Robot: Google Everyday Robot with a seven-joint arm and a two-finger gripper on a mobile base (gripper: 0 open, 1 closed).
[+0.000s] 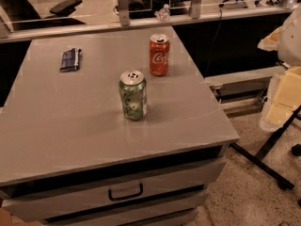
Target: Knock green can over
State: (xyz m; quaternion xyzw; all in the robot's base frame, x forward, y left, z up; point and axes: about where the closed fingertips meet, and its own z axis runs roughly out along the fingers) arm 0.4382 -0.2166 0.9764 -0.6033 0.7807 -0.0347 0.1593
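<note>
Nearest the camera is the front of a grey cabinet with three drawers, one above the other; the top drawer [117, 192] carries a single dark handle [125, 192]. The flat grey worktop [56, 126] holds three things in all: two drink cans and one packet.

The one green can [133, 95] stands near the middle of the worktop, a little right of centre and closer to the camera than anything else on it. It is upright on its base, with its long axis vertical and its silver top and pull tab facing up. Its green and white mottled side faces the camera, and bare worktop lies all around it.

Behind it and slightly to the right stands the one red Coca-Cola can [159, 54], also upright, near the green can but not touching it. Well to the left, at about the same depth as the red can, a dark blue wrapped packet [70, 60] lies flat.

Beyond the worktop's far edge runs a pale rail, and a small clear plastic bottle [163, 12] sits by it. Past that, parts of black office chairs [66, 6] show.

At the right edge, off the worktop, are pale yellow-white shapes [284, 95] above black stand legs [263, 161]; they are my right gripper. The gripper is wide open and holds nothing.
</note>
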